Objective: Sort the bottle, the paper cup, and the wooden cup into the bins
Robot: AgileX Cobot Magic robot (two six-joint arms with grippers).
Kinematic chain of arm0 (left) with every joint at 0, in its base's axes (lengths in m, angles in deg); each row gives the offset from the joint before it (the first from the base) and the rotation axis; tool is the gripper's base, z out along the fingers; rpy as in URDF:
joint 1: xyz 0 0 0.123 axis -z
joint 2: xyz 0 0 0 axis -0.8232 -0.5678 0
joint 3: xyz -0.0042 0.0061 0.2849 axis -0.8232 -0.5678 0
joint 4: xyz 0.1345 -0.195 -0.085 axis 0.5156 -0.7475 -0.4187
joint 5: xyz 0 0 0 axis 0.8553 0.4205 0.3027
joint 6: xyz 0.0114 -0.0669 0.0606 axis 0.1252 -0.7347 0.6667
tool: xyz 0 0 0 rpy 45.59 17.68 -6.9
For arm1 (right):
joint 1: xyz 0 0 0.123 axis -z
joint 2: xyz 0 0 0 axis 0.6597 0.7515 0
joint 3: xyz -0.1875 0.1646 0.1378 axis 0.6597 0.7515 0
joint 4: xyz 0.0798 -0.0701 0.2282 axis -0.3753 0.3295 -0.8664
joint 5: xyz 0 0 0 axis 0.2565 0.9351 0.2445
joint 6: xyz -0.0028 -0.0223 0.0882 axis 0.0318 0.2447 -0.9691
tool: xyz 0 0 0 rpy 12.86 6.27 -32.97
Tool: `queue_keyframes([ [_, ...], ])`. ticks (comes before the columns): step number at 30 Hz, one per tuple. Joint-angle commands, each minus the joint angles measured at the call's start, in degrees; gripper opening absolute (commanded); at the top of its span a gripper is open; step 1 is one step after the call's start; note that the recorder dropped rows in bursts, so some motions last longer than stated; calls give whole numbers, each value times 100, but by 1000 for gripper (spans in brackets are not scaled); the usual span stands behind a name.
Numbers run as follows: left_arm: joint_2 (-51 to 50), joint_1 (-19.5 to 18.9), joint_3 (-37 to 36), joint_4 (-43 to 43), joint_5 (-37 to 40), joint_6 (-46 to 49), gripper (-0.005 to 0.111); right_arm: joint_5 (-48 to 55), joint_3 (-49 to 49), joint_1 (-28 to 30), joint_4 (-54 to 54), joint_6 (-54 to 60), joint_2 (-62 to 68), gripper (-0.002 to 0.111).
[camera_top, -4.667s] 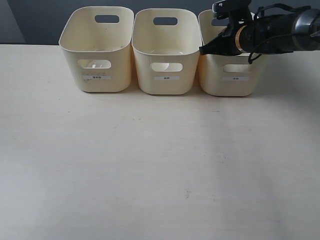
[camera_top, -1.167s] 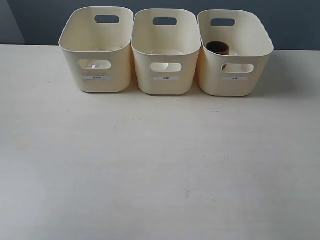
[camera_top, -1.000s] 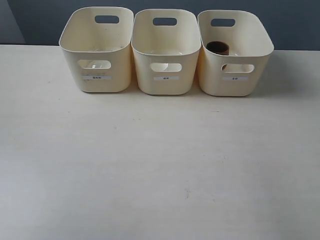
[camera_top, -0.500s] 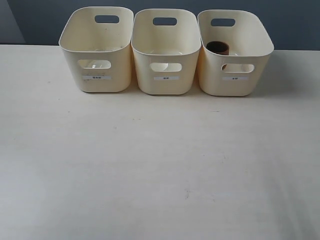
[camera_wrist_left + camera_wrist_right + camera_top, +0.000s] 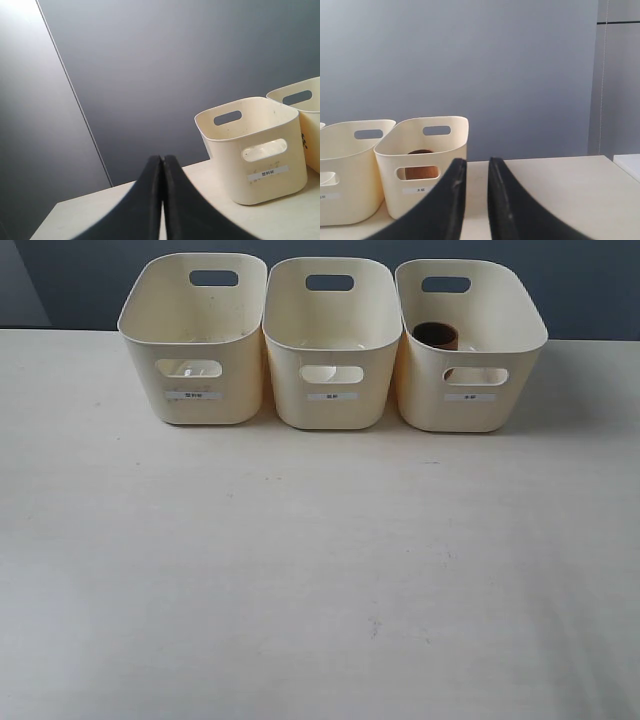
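Three cream bins stand in a row at the table's far edge: left bin point(image 5: 195, 340), middle bin point(image 5: 332, 345), right bin point(image 5: 468, 350). The wooden cup point(image 5: 436, 336) stands upright inside the right bin, and its brown side shows through that bin's cut-out point(image 5: 421, 172). The bottle and the paper cup are not clearly seen; only pale glints show behind the left and middle cut-outs. Neither arm appears in the exterior view. My left gripper point(image 5: 162, 158) is shut and empty, off to the side of the left bin point(image 5: 255, 150). My right gripper point(image 5: 476, 161) is mostly shut and empty, beside the right bin point(image 5: 422, 150).
The pale table point(image 5: 320, 570) stretches in front of the bins with nothing on it. A dark grey wall point(image 5: 580, 290) rises right behind the bins. Each bin front carries a small white label point(image 5: 333, 396).
The right arm, above the right bin 4.7 s ago, has left the exterior view, and the wooden cup now sits in that bin. Nothing has moved over the last second.
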State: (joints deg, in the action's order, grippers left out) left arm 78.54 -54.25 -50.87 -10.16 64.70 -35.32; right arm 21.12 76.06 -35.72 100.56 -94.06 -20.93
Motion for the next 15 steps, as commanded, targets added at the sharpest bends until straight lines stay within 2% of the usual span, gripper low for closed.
queue_keyframes([
  [1,13,8,-10,2,-35,-13,0,33,11,39,-115,8,-20,17],
  [15,13,8,-10,2,-35,-13,0,8,11,39,-84,-6,-20,17],
])
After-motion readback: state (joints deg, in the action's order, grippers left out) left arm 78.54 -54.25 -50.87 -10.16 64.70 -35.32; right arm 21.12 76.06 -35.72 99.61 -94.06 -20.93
